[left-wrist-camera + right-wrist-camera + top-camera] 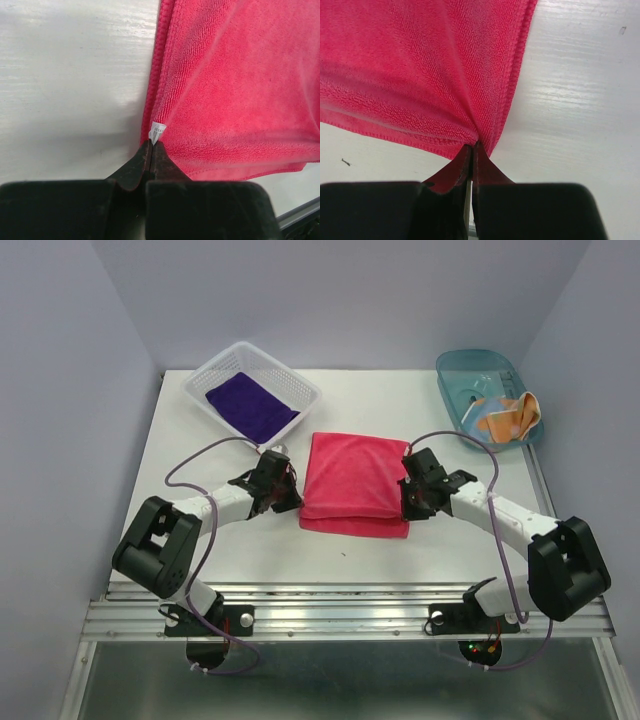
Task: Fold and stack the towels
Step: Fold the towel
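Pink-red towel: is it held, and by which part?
Both hold it: left gripper pinches the pink-red towel at a left-side corner by its white tag, right gripper at a right-side corner.

Pink-red towel (355,485) folded flat, centre; purple towel (250,405) in basket (292,378); orange towel (508,416) crumpled in tray (472,368).

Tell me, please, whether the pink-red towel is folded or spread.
Folded: the pink-red towel shows doubled layers along its near edge; left gripper and right gripper pinch its near corners.

No legible text — white tag (157,131) (pink-red towel (240,90)) too blurred
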Controlling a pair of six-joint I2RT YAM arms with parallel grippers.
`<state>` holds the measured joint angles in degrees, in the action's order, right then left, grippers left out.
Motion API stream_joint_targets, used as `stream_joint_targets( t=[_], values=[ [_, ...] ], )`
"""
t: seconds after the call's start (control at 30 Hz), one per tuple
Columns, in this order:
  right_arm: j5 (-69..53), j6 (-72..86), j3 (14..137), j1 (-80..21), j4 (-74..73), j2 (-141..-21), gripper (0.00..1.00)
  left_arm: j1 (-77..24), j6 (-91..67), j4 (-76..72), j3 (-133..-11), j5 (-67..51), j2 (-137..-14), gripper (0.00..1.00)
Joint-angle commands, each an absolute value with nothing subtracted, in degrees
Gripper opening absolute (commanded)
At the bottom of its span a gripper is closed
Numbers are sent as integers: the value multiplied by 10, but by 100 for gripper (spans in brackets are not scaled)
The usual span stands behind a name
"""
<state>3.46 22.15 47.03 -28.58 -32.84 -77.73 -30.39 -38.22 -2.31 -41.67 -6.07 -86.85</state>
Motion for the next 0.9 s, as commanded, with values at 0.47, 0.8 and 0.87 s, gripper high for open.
stream_joint_targets(
  t=[0.47, 0.8, 0.87],
  values=[
    [40, 247, 474, -293, -348, -786, 8, -308, -374, 19, -412, -63, -872, 1],
    [3, 251, 437, -295, -345, -742, 41, -319, -380, 30, -400, -72, -827, 42],
    [10, 261, 438, -295, -355, -716, 51, -323, -380, 39, -398, -69, -802, 49]
  ],
)
